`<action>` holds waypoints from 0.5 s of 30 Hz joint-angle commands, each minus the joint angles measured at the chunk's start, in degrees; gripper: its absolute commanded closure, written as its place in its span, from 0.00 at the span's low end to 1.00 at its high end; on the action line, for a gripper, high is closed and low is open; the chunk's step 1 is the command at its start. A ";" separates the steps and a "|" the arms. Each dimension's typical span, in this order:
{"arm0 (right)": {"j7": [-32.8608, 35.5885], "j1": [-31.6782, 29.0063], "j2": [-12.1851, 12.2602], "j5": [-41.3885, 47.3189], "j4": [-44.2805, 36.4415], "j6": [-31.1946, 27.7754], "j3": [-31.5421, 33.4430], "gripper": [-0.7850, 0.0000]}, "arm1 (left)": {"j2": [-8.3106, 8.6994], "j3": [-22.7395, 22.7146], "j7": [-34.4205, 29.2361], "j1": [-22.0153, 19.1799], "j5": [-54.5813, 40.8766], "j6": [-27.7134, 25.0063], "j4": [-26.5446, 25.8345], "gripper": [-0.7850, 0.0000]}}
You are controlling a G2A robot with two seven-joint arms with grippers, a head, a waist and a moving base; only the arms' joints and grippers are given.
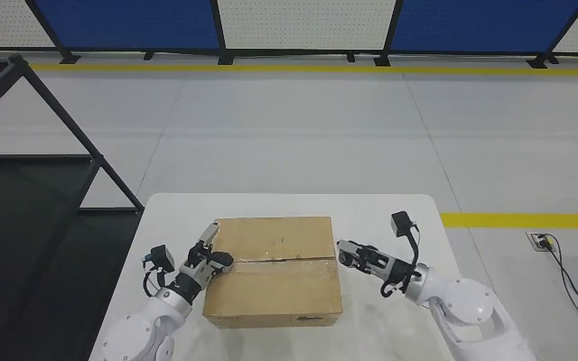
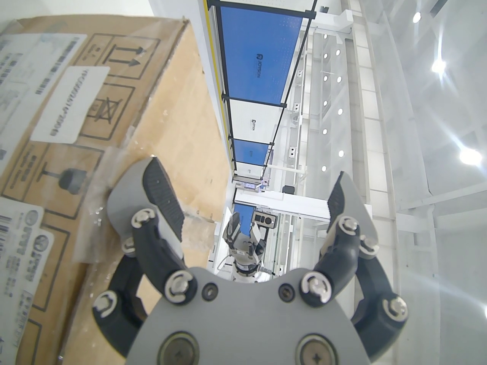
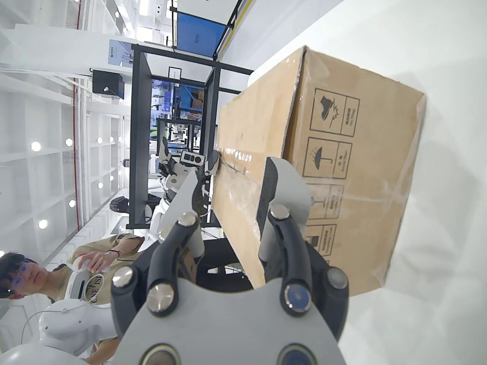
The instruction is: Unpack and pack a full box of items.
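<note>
A closed cardboard box (image 1: 271,280) sits in the middle of the white table (image 1: 388,212), its top flaps sealed with clear tape along the seam. My left gripper (image 1: 213,251) is at the box's left end by the seam, open. In the left wrist view one finger of the left gripper (image 2: 251,188) rests against the taped upper edge of the box (image 2: 114,96), and the other finger is in the air. My right gripper (image 1: 348,254) is at the right end of the seam, open. In the right wrist view the right gripper (image 3: 232,188) straddles the upper edge of the box (image 3: 342,172).
A black metal rack (image 1: 54,162) stands off the table's left side. Bare table surface surrounds the box, with a narrow strip behind it. Blue and white partition panels (image 1: 307,23) line the far floor.
</note>
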 commanded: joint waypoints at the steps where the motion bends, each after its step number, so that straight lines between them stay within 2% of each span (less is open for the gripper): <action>1: 2.88 -0.85 0.33 1.04 -1.72 1.78 0.97 0.60 | 0.00 -0.09 -0.03 0.13 -0.10 -0.10 -0.13 0.00; 5: 6.86 -2.55 0.96 1.69 -4.84 8.11 2.22 0.63 | -0.01 -0.20 -0.06 0.46 -0.36 -0.26 -0.51 0.00; 10: 7.97 -3.31 1.35 0.48 -7.06 15.37 1.60 0.62 | -0.02 -0.28 -0.05 0.71 -0.57 -0.49 -0.90 0.00; 15: 7.44 -2.40 1.46 -1.61 -8.10 18.92 -0.22 0.59 | -0.01 -0.31 -0.22 0.95 -0.52 -0.62 -1.15 0.00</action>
